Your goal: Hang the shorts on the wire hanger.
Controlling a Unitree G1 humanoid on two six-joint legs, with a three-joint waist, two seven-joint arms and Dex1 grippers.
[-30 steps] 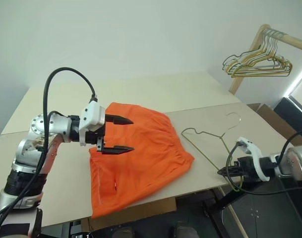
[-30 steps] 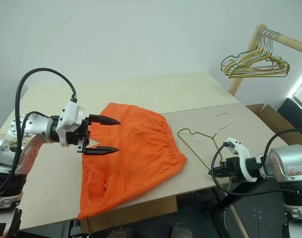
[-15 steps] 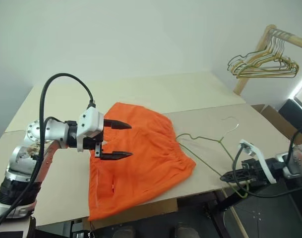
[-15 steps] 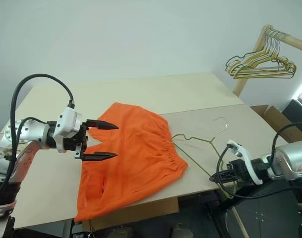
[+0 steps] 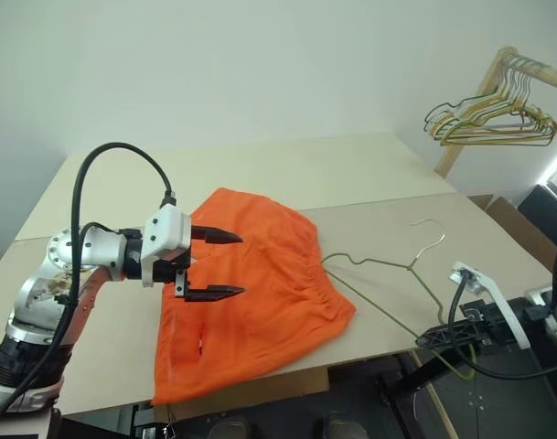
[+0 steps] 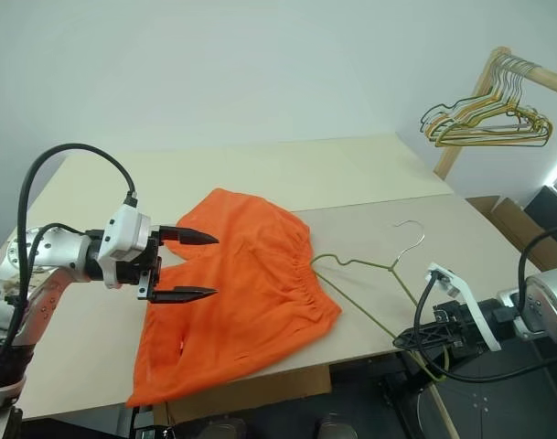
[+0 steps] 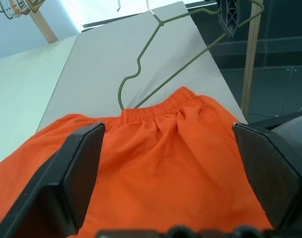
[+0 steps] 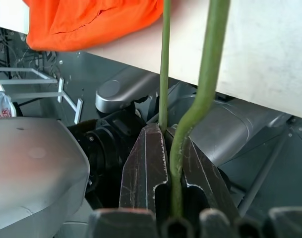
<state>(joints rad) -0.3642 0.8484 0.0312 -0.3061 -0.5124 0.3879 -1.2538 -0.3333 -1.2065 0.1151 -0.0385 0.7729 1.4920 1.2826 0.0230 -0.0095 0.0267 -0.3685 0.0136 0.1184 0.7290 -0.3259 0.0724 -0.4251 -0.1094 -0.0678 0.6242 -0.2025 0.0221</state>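
The orange shorts (image 5: 260, 293) lie flat on the table, waistband towards the right and one leg hanging over the front edge. My left gripper (image 5: 241, 265) hovers open just above their left part, fingers (image 7: 76, 168) spread wide over the fabric. The thin greenish wire hanger (image 5: 411, 267) lies to the right of the shorts. Its far corner meets the waistband (image 7: 141, 113). My right gripper (image 5: 428, 339) is shut on the hanger's near corner, just past the table's front edge. The wire (image 8: 212, 59) runs between its closed fingers (image 8: 146, 168).
A wooden rail (image 5: 530, 69) at the back right carries a bunch of wire hangers (image 5: 488, 119). A cardboard box (image 5: 508, 219) stands right of the table (image 5: 278, 169). Bare tabletop lies behind the shorts, and the floor drops away below the front edge.
My right gripper has pulled back and to the right with the hanger's corner, swinging the hanger's far corner up to the waistband. The left gripper has stayed open over the shorts.
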